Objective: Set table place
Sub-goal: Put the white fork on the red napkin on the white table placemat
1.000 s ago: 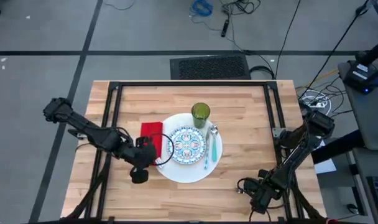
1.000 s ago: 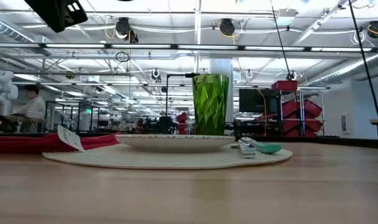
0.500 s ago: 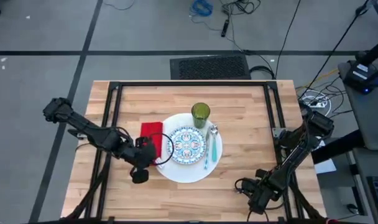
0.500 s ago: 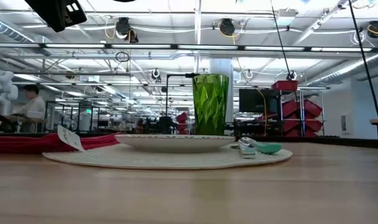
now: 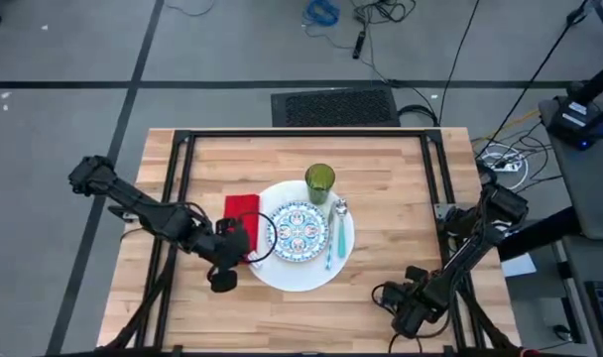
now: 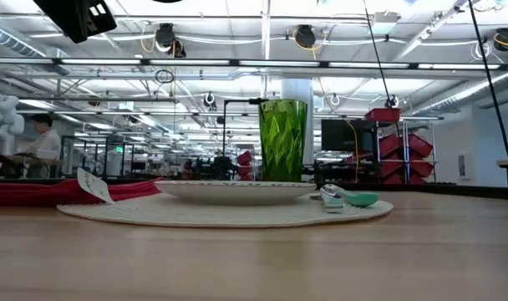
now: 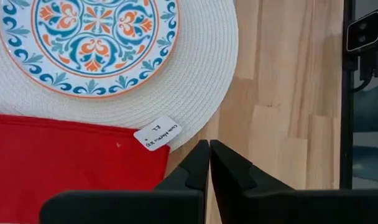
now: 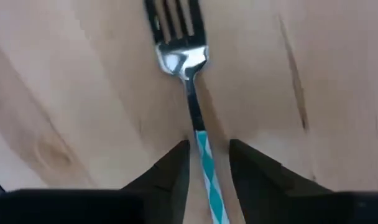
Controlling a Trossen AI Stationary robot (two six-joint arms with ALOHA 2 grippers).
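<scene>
A wooden table point(image 5: 381, 198) with a black frame rail point(image 5: 311, 133) stands on a grey floor; the low view looks level across it into a workshop where a person point(image 6: 41, 142) sits at the far left. The setting lies at the table's centre. A white round mat point(image 5: 301, 268) carries a patterned plate point(image 5: 299, 231), seen close in the left wrist view point(image 7: 92, 40). A green tumbler point(image 5: 319, 181) stands upright at the mat's far edge, toward the far rail. A teal spoon point(image 5: 332, 238) lies on the mat just right of the plate, with a knife beside it on the plate side. A red napkin point(image 5: 240, 218) lies at the mat's left edge, touching it; its white label point(image 7: 156, 132) rests on the mat's rim.

The left gripper point(image 5: 222, 278) hangs over the near corner of the napkin, at the mat's near-left edge; its fingers point(image 7: 229, 168) are pressed together on nothing. Bare wood stretches from there to the near edge. The right gripper point(image 5: 406, 315) is low at the near-right corner of the table, well apart from the setting. Its fingers point(image 8: 170, 171) are apart, one on each side of the teal-and-white handle of a fork point(image 8: 188, 68) that lies flat on the wood, tines pointing away; whether they touch the handle cannot be told. Open wood lies between this corner and the mat, and along the far and right rails.
</scene>
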